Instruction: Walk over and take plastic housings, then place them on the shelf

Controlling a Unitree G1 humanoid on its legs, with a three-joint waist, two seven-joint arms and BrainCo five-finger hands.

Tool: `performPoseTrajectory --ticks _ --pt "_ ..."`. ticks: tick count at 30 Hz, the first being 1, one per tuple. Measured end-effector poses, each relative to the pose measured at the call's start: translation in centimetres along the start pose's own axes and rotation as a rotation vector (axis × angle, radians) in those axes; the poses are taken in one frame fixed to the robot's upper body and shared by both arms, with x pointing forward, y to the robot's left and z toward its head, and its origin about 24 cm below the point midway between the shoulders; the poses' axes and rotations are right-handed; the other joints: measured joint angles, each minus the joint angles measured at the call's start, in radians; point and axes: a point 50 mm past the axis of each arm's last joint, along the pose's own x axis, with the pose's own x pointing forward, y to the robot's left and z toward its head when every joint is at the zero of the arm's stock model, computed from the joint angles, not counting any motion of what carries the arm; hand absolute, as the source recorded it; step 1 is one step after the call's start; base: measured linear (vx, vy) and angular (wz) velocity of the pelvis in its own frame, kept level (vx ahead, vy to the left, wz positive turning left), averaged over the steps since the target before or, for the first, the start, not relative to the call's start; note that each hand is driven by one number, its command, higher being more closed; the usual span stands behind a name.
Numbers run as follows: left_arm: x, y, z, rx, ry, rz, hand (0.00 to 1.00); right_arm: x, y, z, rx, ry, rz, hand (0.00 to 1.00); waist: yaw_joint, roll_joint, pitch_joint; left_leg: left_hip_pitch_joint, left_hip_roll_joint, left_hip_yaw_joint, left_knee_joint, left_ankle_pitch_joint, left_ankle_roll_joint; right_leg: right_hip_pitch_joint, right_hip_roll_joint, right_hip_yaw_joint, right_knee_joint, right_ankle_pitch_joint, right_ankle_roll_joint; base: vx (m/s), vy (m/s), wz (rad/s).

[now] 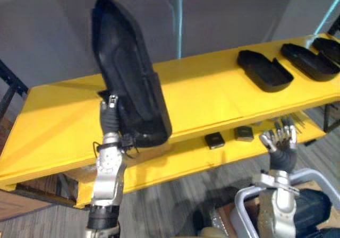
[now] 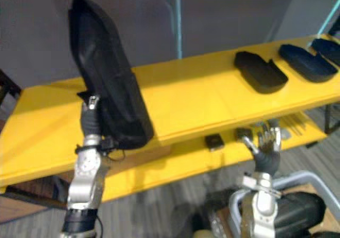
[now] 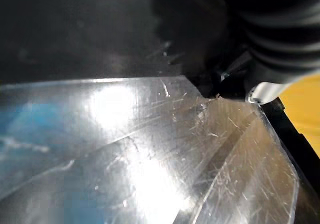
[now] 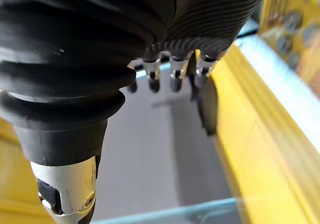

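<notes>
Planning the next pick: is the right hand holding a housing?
No, the right hand is open with relaxed fingers and holds nothing, in front of the lower shelf.

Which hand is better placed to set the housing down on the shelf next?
Left. The left hand carries the housing upright above the top shelf's bare end; the right hand is open and empty, down by the lower shelf.

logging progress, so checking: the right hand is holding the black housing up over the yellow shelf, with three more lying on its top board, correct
Wrong hand. The left hand holds up the black housing over the yellow shelf; the right hand is empty, as the left eye view shows.
</notes>
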Motion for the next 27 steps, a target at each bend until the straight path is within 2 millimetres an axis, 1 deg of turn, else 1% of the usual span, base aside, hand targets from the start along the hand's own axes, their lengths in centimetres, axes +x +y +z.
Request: performPoseTrajectory --ticks 1,2,4,5,9,11,12,14,15,17,20,22,24,25,26,27 --pt "0.3 -0.1 -0.2 0.006 0.011 0.003 1.00 -0.1 0.0 -0.1 -0.001 0.004 0.000 0.00 -0.004 0.000 -0.001 0.000 0.001 0.006 0.000 0.000 0.000 -0.003 0.002 0.005 0.000 0.001 -0.001 -0.02 -0.020 -0.27" --pt "0.9 -0.4 -0.6 0.022 0.036 0.004 1.00 -0.2 -0.1 -0.2 -0.003 0.011 -0.002 0.00 -0.010 0.000 -0.001 0.000 0.002 0.015 -0.001 0.000 0.000 -0.007 0.005 0.014 0.000 0.004 -0.002 -0.02 -0.018 -0.18" --pt "1.8 -0.4 -0.9 0.057 0.064 0.012 1.00 -0.3 -0.1 -0.3 -0.003 0.021 0.005 0.00 -0.029 0.000 -0.001 0.000 0.003 0.021 -0.001 0.000 0.000 -0.012 0.009 0.025 0.000 0.006 -0.005 -0.03 -0.031 -0.19" --pt "2.4 -0.5 -0.9 0.071 0.078 0.019 1.00 -0.4 -0.2 -0.3 -0.005 0.028 0.005 0.00 -0.033 0.000 -0.001 -0.001 0.004 0.023 -0.001 0.000 0.000 -0.017 0.011 0.031 0.000 0.005 -0.009 -0.03 -0.034 -0.18" --pt "3.8 -1.6 -0.5 0.123 0.099 0.010 1.00 -0.9 -0.1 -0.7 -0.002 0.055 0.017 0.00 -0.055 0.000 -0.001 -0.003 0.006 0.025 -0.001 0.000 -0.001 -0.021 0.015 0.034 0.000 0.005 -0.014 -0.02 -0.018 -0.05" --pt "4.5 -2.6 0.0 0.220 0.094 -0.034 1.00 -1.2 0.2 -1.0 0.011 0.076 0.029 0.00 -0.058 0.001 -0.001 -0.003 0.006 0.034 -0.001 -0.001 -0.002 -0.024 0.015 0.036 0.000 0.005 -0.014 -0.02 -0.009 -0.09" --pt "4.7 -2.8 0.1 0.240 0.099 -0.042 1.00 -1.3 0.4 -1.1 0.013 0.081 0.034 0.00 -0.058 0.001 -0.002 -0.003 0.006 0.038 -0.001 -0.001 -0.002 -0.025 0.015 0.037 0.000 0.005 -0.014 -0.02 0.004 -0.15" --pt "5.3 -2.7 -0.5 0.347 0.133 -0.031 1.00 -1.4 0.9 -1.3 0.024 0.093 0.052 0.00 -0.060 0.008 -0.006 -0.003 0.007 0.053 0.001 -0.005 -0.010 -0.032 0.017 0.045 0.000 0.008 -0.014 0.00 0.016 -0.19" --pt "5.4 -2.6 -0.8 0.365 0.154 -0.027 1.00 -1.5 1.0 -1.4 0.026 0.097 0.054 0.00 -0.062 0.010 -0.008 -0.003 0.007 0.056 0.001 -0.007 -0.012 -0.034 0.019 0.050 0.000 0.011 -0.016 0.02 0.061 -0.21" --pt "5.7 -1.2 -2.1 0.459 0.229 0.010 1.00 -1.6 1.0 -1.6 0.040 0.112 0.043 0.00 -0.079 0.011 -0.009 -0.004 0.007 0.066 0.000 -0.008 -0.015 -0.037 0.012 0.058 0.000 0.021 -0.010 0.04 0.058 -0.13" --pt "5.7 0.7 -3.6 0.544 0.318 0.062 1.00 -1.9 0.7 -1.8 0.040 0.138 0.034 0.00 -0.086 0.001 -0.010 -0.002 0.004 0.076 0.000 -0.008 -0.015 -0.041 0.013 0.068 0.000 0.031 -0.005 0.03 0.015 -0.12" --pt "5.7 2.2 -4.4 0.608 0.369 0.103 1.00 -2.4 0.6 -2.2 0.053 0.170 0.028 0.00 -0.087 -0.017 -0.007 -0.001 0.003 0.080 0.000 -0.008 -0.015 -0.044 0.012 0.080 0.000 0.038 -0.001 -0.01 0.010 -0.12" --pt "5.7 3.8 -4.8 0.682 0.404 0.168 1.00 -2.8 0.9 -2.5 0.062 0.195 0.037 0.00 -0.088 -0.045 -0.008 -0.001 -0.001 0.088 0.001 -0.009 -0.015 -0.048 0.007 0.090 0.000 0.043 0.001 -0.04 0.014 -0.13" --pt "5.8 4.1 -4.9 0.691 0.413 0.182 1.00 -2.9 1.0 -2.6 0.063 0.201 0.038 0.00 -0.087 -0.052 -0.008 -0.001 -0.003 0.091 0.002 -0.009 -0.015 -0.051 0.006 0.093 0.000 0.043 0.001 -0.08 0.022 -0.16" --pt "5.8 4.6 -5.0 0.710 0.428 0.217 1.00 -3.0 1.0 -2.7 0.064 0.210 0.035 0.00 -0.084 -0.066 -0.005 -0.001 -0.006 0.101 0.004 -0.011 -0.017 -0.057 0.005 0.105 0.000 0.043 0.000 -0.08 0.022 -0.17" --pt "5.9 4.9 -5.0 0.718 0.436 0.237 1.00 -3.0 1.1 -2.7 0.066 0.214 0.033 0.00 -0.084 -0.072 -0.002 -0.001 -0.008 0.105 0.005 -0.012 -0.017 -0.059 0.004 0.110 0.000 0.041 -0.003 -0.09 0.028 -0.15"
